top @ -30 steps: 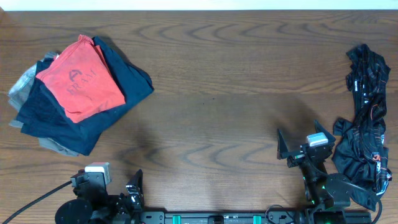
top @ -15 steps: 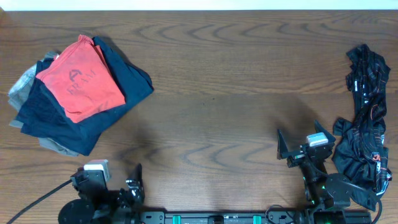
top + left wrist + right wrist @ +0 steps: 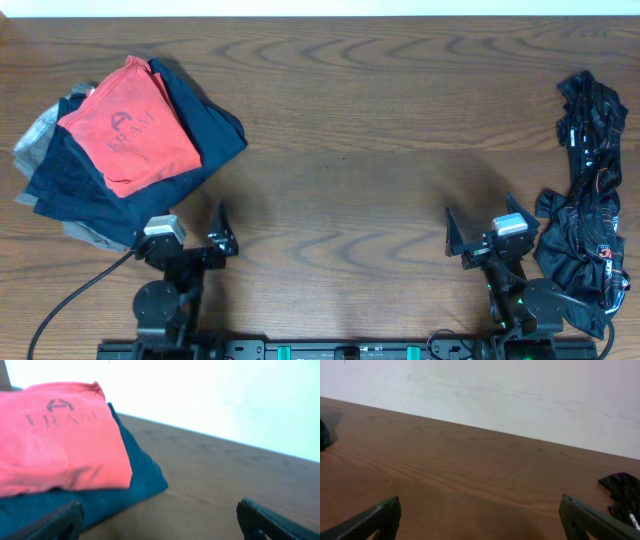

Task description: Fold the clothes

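Observation:
A folded stack lies at the table's left: a red shirt (image 3: 128,128) on a navy garment (image 3: 205,135), with grey cloth (image 3: 38,128) under them. A crumpled black garment (image 3: 590,195) lies at the right edge. My left gripper (image 3: 192,236) is open and empty, just in front of the stack's near right corner. In the left wrist view the red shirt (image 3: 55,440) and navy garment (image 3: 140,477) fill the left side, ahead of the left gripper (image 3: 160,525). My right gripper (image 3: 483,224) is open and empty over bare wood, left of the black garment (image 3: 622,491).
The brown wooden table (image 3: 350,150) runs between the two piles. A white wall (image 3: 495,390) stands beyond its far edge. A black cable (image 3: 70,305) trails from the left arm's wrist at the front left.
My left arm has moved down and forward from the front edge toward the folded stack. The right arm and both piles have not moved.

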You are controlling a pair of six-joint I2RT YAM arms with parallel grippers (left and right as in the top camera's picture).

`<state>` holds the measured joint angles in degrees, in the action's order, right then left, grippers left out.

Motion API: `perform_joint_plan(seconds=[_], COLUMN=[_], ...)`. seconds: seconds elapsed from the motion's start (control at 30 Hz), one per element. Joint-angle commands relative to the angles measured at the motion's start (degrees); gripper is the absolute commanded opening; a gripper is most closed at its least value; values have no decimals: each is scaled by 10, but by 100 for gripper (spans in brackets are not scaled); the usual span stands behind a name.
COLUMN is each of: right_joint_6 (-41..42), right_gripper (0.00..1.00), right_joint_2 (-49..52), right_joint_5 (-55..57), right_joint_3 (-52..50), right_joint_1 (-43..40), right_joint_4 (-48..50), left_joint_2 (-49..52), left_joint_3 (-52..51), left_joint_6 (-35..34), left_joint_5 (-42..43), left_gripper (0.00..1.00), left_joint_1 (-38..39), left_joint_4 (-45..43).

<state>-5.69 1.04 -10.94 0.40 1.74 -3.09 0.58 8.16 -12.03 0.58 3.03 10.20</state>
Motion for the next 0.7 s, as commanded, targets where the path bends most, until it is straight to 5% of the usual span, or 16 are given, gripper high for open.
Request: perform_joint_plan(seconds=[0.0,0.67], right_joint_6=[-8,-8], right_gripper=[99,99], right_joint_2=[-4,-4], right_joint_5=[0,0], right_joint_3=[-1,-1], right_joint_1=[7,7], right_joint_4=[-2,-2], left_joint_2=[-5,-5], left_joint_3=[-57,-80], left_joint_6=[-1,-1], left_joint_5=[-17,-13], left_gripper=[98,98], left_joint_1=[-3,-3], left_joint_4=[-65,-64])
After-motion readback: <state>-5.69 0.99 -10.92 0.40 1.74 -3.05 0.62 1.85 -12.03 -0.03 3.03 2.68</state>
